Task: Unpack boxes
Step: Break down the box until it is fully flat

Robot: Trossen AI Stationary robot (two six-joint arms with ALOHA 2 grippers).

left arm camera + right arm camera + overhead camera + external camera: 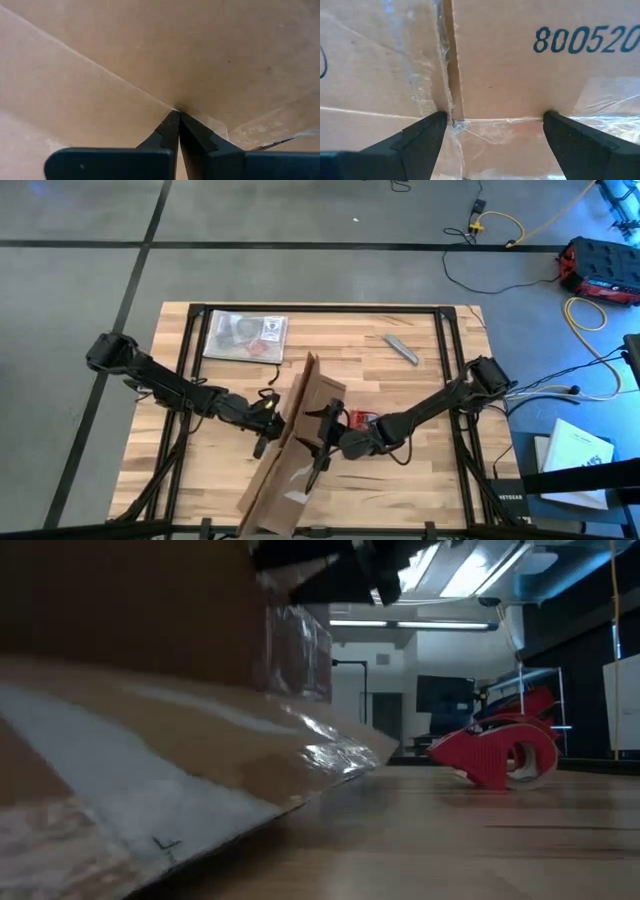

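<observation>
Cardboard box (295, 450) stood on edge, tilted, at lower centre of high view, on table (420, 480). Left gripper (268, 420) was pinched fully closed, tips against box's left face. Right gripper (322, 448) stood wide open against taped seam (451, 75), holding nothing. Box looked light, stiff in panels, floppy at flaps; tape slick. Best hold: flap edge. Red tape dispenser (358, 419) just right; plastic bag (246, 335), box cutter (401, 349) well apart, upper frame. Free room lower right.

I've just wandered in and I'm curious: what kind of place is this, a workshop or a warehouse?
Probably a robotics lab or workshop. A wooden table stands on a grey concrete floor with loose cables, and two arms work a cardboard box. Ceiling light panels suggest an indoor workspace.
</observation>
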